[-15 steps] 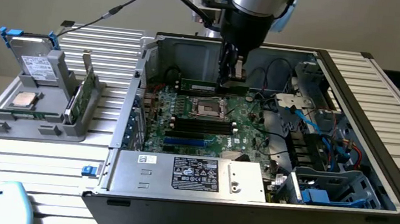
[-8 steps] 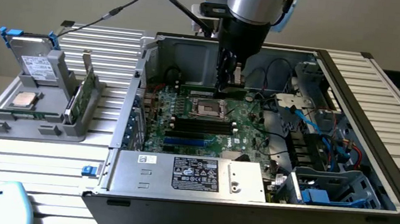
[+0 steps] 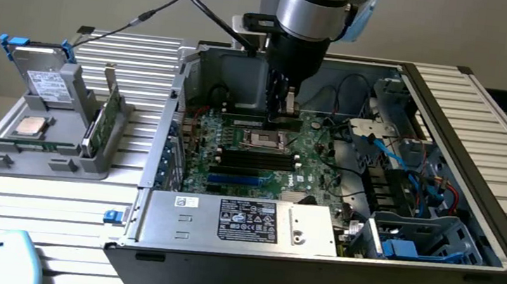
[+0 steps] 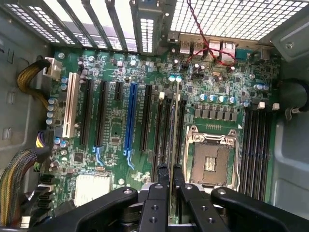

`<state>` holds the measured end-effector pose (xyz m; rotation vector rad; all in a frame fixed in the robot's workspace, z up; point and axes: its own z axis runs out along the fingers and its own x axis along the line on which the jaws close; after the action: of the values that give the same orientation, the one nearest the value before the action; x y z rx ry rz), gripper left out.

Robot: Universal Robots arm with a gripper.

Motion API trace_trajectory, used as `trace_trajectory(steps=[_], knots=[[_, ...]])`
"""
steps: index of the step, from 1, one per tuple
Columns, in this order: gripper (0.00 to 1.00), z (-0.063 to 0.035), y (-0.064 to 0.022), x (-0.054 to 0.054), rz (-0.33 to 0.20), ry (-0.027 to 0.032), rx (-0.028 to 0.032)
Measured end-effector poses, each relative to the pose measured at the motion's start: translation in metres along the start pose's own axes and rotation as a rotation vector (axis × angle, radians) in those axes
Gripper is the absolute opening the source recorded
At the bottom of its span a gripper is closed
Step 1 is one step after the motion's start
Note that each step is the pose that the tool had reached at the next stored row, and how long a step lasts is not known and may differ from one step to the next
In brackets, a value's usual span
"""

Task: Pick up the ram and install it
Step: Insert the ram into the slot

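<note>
Green ram point(image 4: 174, 121), clamped edge-on in the closed pincer point(image 4: 170, 173), hangs over the black memory slots point(image 4: 161, 130) beside the CPU socket point(image 4: 211, 162); seating it well likely demands a parallel line-up and even, straight pressure.

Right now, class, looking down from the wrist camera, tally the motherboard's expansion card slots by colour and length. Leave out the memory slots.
White slot: 1
Blue slot: 1
Long black slots: 3
Short black slot: 1
Total: 6
</note>
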<state>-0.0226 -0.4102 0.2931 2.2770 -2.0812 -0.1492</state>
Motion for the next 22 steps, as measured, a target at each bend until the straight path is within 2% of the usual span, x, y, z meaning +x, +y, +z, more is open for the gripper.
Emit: trace_trajectory(steps=[4, 6, 8, 10, 14, 22], knots=[[0.14, 0.0073, -0.0007, 0.000, -0.001, 0.0012, -0.0002], [0.14, 0.0104, -0.0011, -0.001, 0.000, 0.0068, -0.0008], [0.14, 0.0129, -0.0016, -0.003, 0.000, 0.0149, -0.0014], [0.14, 0.0162, -0.0021, -0.005, 0.001, 0.0199, -0.0018], [0.14, 0.0236, -0.0034, -0.010, 0.001, 0.0206, -0.0018], [0.14, 0.0367, -0.0048, -0.010, 0.002, 0.0346, -0.0032]])
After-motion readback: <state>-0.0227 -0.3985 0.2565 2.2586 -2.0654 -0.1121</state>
